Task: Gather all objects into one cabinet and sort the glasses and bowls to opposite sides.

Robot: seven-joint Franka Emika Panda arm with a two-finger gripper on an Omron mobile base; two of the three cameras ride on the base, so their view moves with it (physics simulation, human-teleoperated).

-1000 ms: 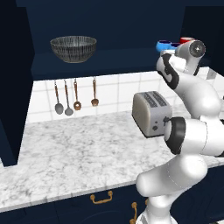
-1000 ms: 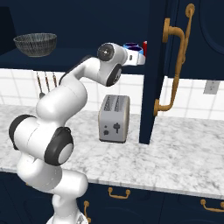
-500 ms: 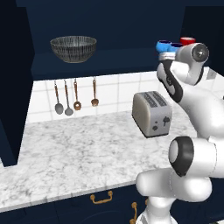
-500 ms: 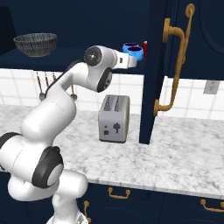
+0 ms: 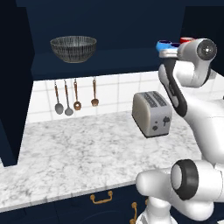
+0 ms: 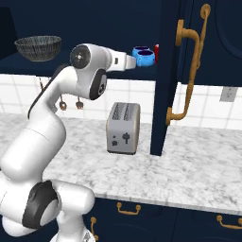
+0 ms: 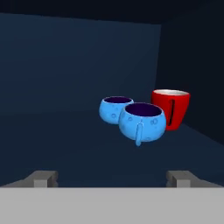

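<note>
Starting at the gripper (image 7: 112,178), we find its jaws spread wide and empty, just short of the nearer blue cup (image 7: 142,121). A second blue cup (image 7: 113,109) and the red mug (image 7: 171,108) cluster at the shelf's right; the grey striped bowl (image 5: 73,48) sits far left. We judge the sorting still in progress.
</note>
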